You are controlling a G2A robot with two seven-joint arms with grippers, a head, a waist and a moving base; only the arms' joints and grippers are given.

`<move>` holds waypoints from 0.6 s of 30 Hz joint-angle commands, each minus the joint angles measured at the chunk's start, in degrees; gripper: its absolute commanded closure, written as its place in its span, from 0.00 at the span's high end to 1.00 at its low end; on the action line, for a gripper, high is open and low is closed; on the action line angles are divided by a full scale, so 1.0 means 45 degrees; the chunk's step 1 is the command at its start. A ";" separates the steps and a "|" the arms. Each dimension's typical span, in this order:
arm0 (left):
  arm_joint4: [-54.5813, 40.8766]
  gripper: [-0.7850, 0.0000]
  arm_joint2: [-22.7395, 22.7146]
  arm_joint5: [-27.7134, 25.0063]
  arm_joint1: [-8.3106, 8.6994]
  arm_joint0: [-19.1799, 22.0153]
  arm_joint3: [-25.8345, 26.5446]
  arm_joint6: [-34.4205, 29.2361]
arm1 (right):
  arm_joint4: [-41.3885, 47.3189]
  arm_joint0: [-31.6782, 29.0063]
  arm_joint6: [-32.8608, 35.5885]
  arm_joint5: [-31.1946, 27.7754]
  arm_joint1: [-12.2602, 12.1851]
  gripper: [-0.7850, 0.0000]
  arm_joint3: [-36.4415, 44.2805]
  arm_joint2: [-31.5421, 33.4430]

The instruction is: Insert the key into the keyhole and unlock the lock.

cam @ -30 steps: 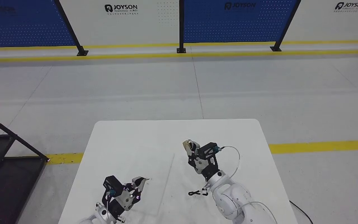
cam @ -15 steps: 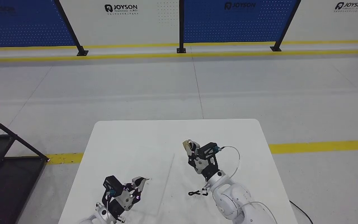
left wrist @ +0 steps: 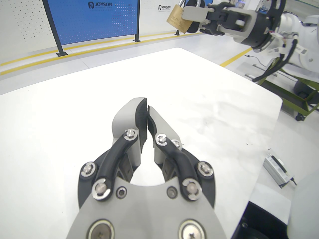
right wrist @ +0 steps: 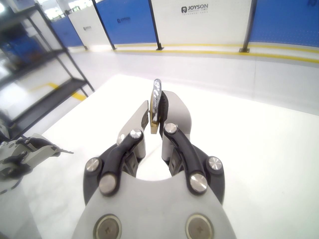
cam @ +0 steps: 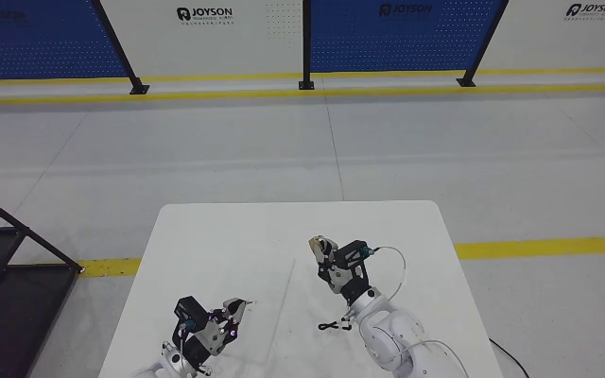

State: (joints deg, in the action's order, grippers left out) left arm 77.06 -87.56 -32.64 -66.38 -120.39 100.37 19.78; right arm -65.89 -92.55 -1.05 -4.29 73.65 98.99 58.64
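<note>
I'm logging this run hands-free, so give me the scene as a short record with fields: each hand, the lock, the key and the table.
right hand: shut on the lock, held up above the table
lock: brass, in the air, tilted, shackle uppermost
left hand: shut, low over the table, well apart from the lock
key: a thin blade sticking out of the left hand's tip, likely the key; not yet in the keyhole
table: white
</note>
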 commanded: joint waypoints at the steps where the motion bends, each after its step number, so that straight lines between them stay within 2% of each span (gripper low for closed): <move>1: 0.0000 0.00 0.0000 0.0000 0.0000 0.0000 0.0000 0.0000 | 0.0000 0.0000 -0.0001 -0.0001 0.0000 0.00 0.0000 0.0000; 2: 0.0000 0.00 0.0000 0.0000 0.0000 0.0000 0.0000 0.0000 | 0.0000 0.0000 -0.0001 -0.0001 0.0000 0.00 0.0000 0.0000; 3: 0.0000 0.49 0.0000 0.0000 0.0000 0.0000 0.0000 0.0000 | 0.0000 0.0000 -0.0001 -0.0001 0.0000 0.00 0.0000 0.0000; 4: 0.0000 0.00 0.0000 0.0000 0.0000 0.0000 0.0000 0.0000 | 0.0020 0.0008 0.0001 0.0066 0.0003 0.00 -0.0011 0.0023; 7: -0.0315 0.00 0.0128 -0.0507 0.0019 0.0193 -0.0068 -0.0256 | 0.0029 0.0002 0.0028 0.0115 0.0008 0.00 -0.0052 0.0035; 10: -0.1015 0.00 0.0119 -0.1091 0.0044 0.0338 -0.0170 -0.0223 | 0.0736 -0.0054 -0.0104 -0.0478 0.0006 0.00 -0.0139 0.0116; 14: -0.1902 0.00 0.0124 -0.2243 0.0091 0.0524 -0.0271 0.0149 | 0.2252 -0.0072 -0.0322 -0.2579 -0.0057 0.00 -0.0492 0.0330; 18: -0.2597 0.00 0.0355 -0.3157 0.0112 0.0778 -0.0427 0.0325 | 0.3443 -0.0073 -0.0287 -0.5416 -0.0187 0.00 -0.0964 0.0468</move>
State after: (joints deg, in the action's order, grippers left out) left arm 66.34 -86.32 -46.06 -65.88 -117.30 98.65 21.17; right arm -51.78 -92.96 -2.53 -24.74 72.96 95.25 60.50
